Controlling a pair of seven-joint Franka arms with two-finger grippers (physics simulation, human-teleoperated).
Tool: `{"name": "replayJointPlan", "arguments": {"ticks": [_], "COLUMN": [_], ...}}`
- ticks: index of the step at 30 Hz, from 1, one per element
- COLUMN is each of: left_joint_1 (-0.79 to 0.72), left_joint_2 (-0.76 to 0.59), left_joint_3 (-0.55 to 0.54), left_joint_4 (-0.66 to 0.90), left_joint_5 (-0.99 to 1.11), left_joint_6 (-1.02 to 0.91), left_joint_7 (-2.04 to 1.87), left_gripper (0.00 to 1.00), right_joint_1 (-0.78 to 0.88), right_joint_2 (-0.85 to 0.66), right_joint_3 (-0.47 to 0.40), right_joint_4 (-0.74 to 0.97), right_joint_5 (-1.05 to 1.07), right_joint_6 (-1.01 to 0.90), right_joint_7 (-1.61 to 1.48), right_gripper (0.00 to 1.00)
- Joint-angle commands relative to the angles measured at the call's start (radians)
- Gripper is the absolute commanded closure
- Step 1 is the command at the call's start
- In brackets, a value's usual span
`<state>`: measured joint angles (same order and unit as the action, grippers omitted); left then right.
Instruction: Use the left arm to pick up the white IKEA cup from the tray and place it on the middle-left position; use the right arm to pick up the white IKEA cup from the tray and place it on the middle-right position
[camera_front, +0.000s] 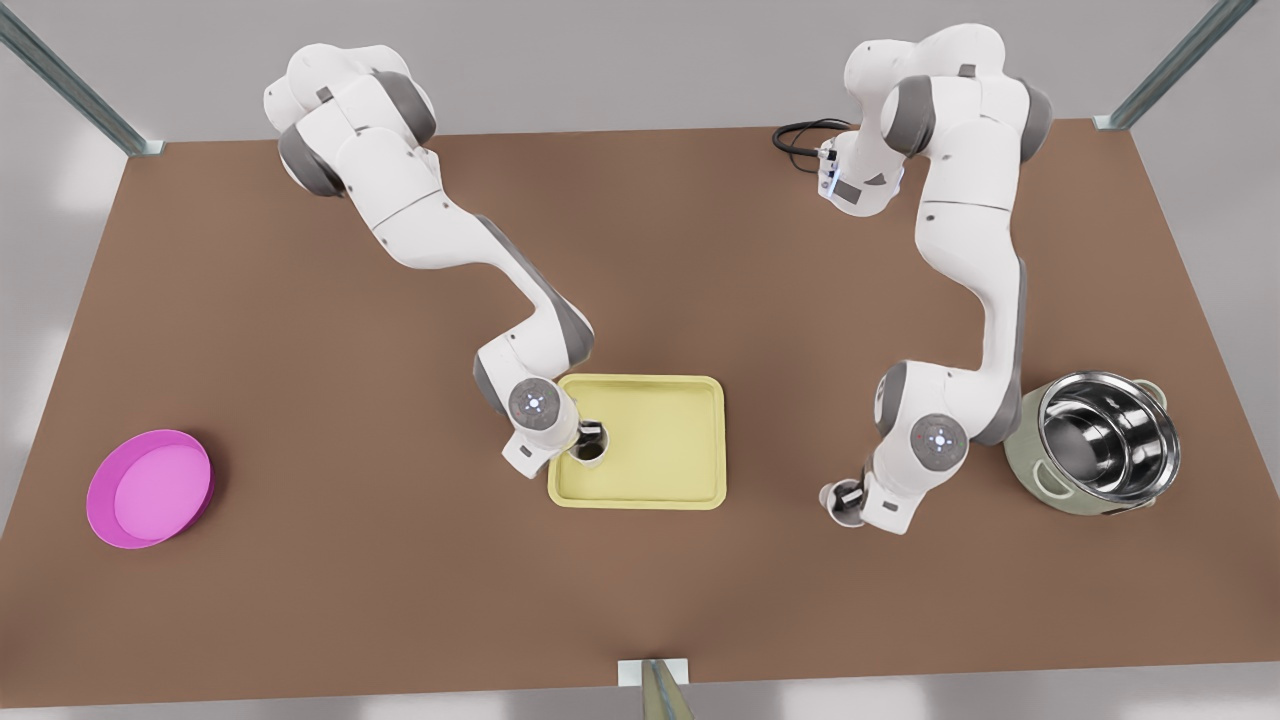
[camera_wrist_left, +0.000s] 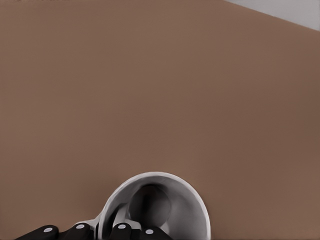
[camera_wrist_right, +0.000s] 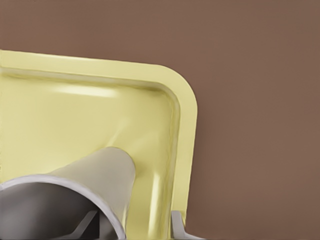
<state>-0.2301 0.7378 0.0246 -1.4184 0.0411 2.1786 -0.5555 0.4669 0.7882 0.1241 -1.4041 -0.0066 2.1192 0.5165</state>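
Cup (camera_wrist_left: 160, 200) pinched by left tool (camera_front: 845, 497), right tool (camera_front: 592, 438) open.

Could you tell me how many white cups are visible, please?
2. One cup sits in the tray at the right gripper; the other cup is in the left gripper, near the steel pot.

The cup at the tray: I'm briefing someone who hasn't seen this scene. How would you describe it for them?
Find the pale yellow tray on the brown table. The white cup is at its near corner on the front view's left, the right hand at its rim. The other white cup is off the tray, gripped by the left hand near the steel pot.
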Motion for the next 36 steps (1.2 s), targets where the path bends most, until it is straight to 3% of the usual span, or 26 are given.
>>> {"name": "replayJointPlan", "arguments": {"ticks": [1, 5, 6, 7, 8, 14, 18, 21, 28, 32, 34, 36], "left_joint_1": [0.002, 0.002, 0.002, 0.000, 0.000, 0.002, -0.003, -0.006, -0.008, -0.009, -0.009, -0.009], "left_joint_2": [0.014, 0.026, 0.025, 0.025, 0.025, 0.025, 0.023, 0.023, 0.023, 0.025, 0.023, 0.022], "left_joint_3": [0.000, 0.000, 0.000, 0.000, 0.000, 0.000, -0.002, -0.008, -0.011, -0.012, -0.012, -0.011], "left_joint_4": [0.003, 0.003, 0.001, 0.001, -0.004, -0.007, 0.001, 0.007, 0.010, 0.022, 0.022, 0.022], "left_joint_5": [-0.017, -0.012, -0.014, -0.014, -0.014, -0.015, -0.027, -0.046, -0.093, -0.124, -0.124, -0.119], "left_joint_6": [0.089, 0.110, 0.110, 0.109, 0.109, 0.105, 0.105, 0.105, 0.107, 0.107, 0.107, 0.107], "left_joint_7": [0.488, 0.485, 0.483, 0.480, 0.480, 0.483, 0.448, 0.416, 0.399, 0.397, 0.401, 0.402], "left_gripper": [0.99, 0.98, 0.93, 0.39, 0.00, 0.00, 0.00, 0.00, 0.00, 0.00, 0.00, 0.00], "right_joint_1": [0.001, 0.001, 0.001, 0.001, 0.001, -0.019, -0.063, -0.114, -0.156, -0.154, -0.154, -0.156], "right_joint_2": [-0.001, -0.001, -0.001, -0.001, -0.001, -0.069, -0.165, -0.244, -0.264, -0.262, -0.262, -0.262], "right_joint_3": [0.000, 0.000, 0.000, 0.000, 0.000, -0.001, -0.003, -0.003, -0.004, -0.003, -0.003, -0.003], "right_joint_4": [0.001, 0.001, 0.001, 0.001, 0.001, -0.035, -0.148, -0.306, -0.383, -0.395, -0.395, -0.395], "right_joint_5": [-0.004, -0.004, -0.004, -0.004, -0.004, -0.003, 0.004, 0.005, 0.008, 0.008, 0.008, 0.008], "right_joint_6": [0.018, 0.018, 0.018, 0.018, 0.018, 0.005, 0.018, 0.131, 0.169, 0.174, 0.174, 0.174], "right_joint_7": [0.023, 0.023, 0.023, 0.023, 0.023, -0.016, -0.088, -0.154, -0.181, -0.182, -0.182, -0.182], "right_gripper": [0.83, 0.83, 0.83, 0.83, 0.83, 0.82, 0.82, 0.82, 0.82, 0.64, 0.41, 0.25]}}
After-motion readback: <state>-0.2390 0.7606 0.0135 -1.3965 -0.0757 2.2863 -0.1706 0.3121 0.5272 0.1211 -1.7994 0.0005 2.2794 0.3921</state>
